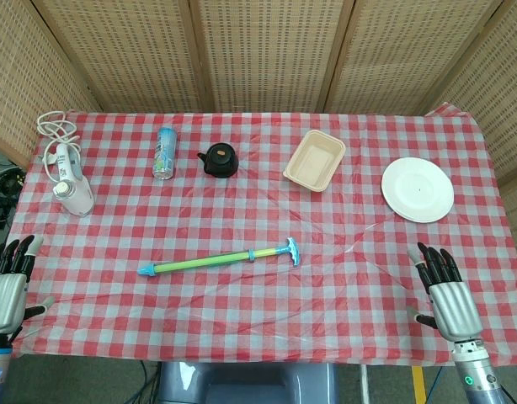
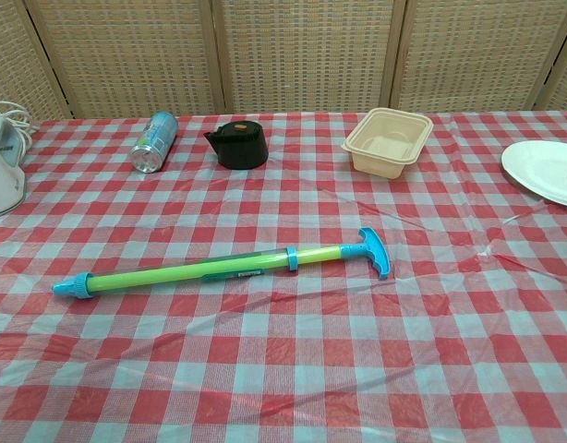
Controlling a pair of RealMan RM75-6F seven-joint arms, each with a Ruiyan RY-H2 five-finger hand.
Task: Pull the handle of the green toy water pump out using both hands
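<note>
Tray (image 1: 314,160) and plate (image 1: 417,189) hold nothing. Can (image 1: 164,152) lies sideways. Pump (image 1: 221,259) untouched; left hand (image 1: 7,290) and right hand (image 1: 446,296) spread, holding nothing.

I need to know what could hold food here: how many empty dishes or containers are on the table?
2. A beige tray sits at the back, right of centre. A white plate lies to its right, near the table's right edge. Neither shows anything in it.

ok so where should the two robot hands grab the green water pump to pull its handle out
Probably the right robot hand from above on the blue T-handle, which faces its side. The left robot hand wraps the green barrel near the nozzle end, since the pump lies flat.
</note>
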